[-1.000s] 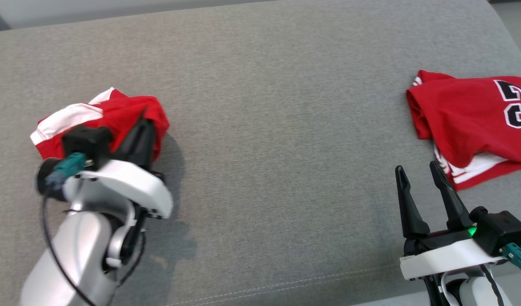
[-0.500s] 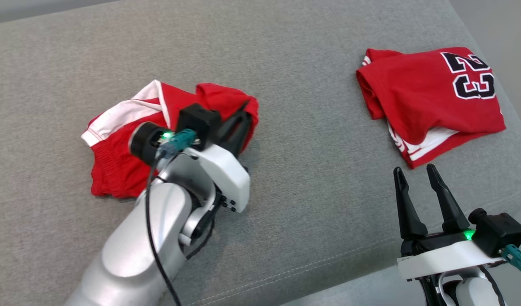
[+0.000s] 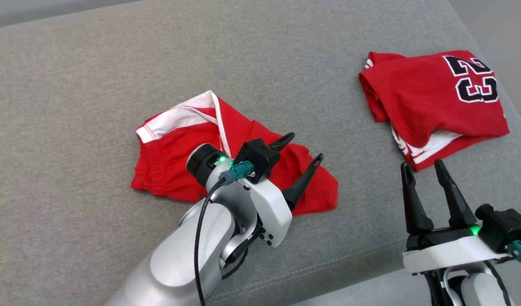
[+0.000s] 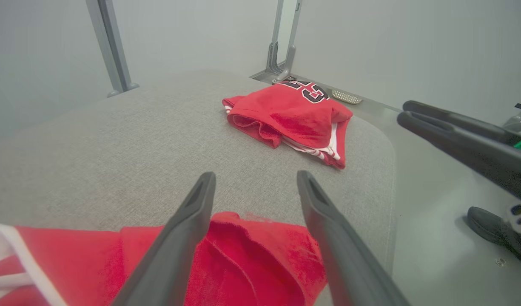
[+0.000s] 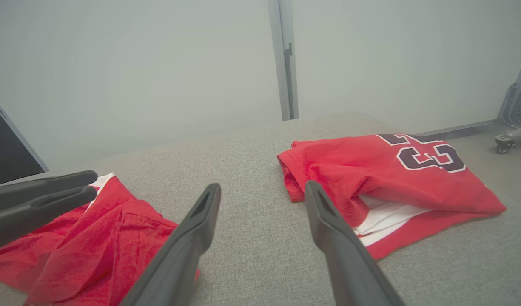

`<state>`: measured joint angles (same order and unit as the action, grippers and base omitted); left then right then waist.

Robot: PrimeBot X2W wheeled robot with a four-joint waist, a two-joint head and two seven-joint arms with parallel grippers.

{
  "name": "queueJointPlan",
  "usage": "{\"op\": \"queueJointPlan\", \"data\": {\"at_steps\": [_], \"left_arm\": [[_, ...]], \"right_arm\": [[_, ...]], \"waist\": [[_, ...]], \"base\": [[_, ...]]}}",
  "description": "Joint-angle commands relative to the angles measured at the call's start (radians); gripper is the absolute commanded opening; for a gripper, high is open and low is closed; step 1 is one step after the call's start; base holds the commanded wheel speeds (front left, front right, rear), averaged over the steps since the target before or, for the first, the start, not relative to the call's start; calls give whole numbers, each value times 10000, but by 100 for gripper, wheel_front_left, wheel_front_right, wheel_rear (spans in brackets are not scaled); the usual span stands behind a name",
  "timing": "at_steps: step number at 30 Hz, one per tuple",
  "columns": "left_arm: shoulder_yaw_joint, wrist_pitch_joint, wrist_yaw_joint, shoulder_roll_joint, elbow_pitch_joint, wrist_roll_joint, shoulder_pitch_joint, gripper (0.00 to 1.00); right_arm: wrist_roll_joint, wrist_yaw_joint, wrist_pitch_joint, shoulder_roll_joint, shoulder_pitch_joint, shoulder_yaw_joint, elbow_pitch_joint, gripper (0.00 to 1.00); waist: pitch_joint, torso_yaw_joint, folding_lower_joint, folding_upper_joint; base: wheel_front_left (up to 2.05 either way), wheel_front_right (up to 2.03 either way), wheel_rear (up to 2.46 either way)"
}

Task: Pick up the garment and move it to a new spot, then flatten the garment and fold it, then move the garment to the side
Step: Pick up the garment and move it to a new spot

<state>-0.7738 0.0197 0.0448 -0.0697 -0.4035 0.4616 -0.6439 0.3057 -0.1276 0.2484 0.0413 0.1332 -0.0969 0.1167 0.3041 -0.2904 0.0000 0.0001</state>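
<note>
The grey cushion (image 3: 94, 85) bore two red pieces. The folded jersey (image 3: 417, 102) lay at its far right, as it had half a second before. The shorts (image 3: 175, 165) lay crumpled near the middle, spread wider and nearer the jersey than before. The left gripper (image 3: 306, 146), earlier clamped on the shorts, had let go, its fingers wide apart over their right end, holding nothing. The right gripper (image 3: 421, 165) stayed at the near right edge, fingers parted, empty

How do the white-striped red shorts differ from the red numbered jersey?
The red white-striped shorts lie rumpled; the red numbered jersey lies folded. The shorts show no number; the jersey bears a black 23. Both are red with white trim, on the grey fabric cushion.
</note>
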Motion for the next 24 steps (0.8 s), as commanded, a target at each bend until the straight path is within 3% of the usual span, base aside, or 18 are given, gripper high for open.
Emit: {"op": "queueJointPlan", "data": {"at_steps": [1,5,9,19,24], "left_arm": [[198,-154,79,38,329,55,-162,100],[349,-388,-125,-153,792,162,221,100],[983,-614,-834,-809,1432,203,737,100],[3782,-1675,-2633,-2677,2847,987,2466,100],[5014,-2313,-2885,-3288,3208,1543,3577,100]], "right_arm": [[-125,-31,131,90,58,-84,-206,100],[-414,-31,132,89,40,28,-241,100],[-733,-31,132,89,71,52,-310,100],[-1386,-31,32,258,323,-278,-407,100],[-1470,-31,-63,472,248,-337,-396,100]], "waist": [[-135,221,0,-1],[-351,576,0,-1],[-513,910,0,-1],[-735,1671,0,-1],[-953,2081,0,-1]], "base": [[0,0,0],[0,0,0],[0,0,0],[0,0,0],[0,0,0]]}}
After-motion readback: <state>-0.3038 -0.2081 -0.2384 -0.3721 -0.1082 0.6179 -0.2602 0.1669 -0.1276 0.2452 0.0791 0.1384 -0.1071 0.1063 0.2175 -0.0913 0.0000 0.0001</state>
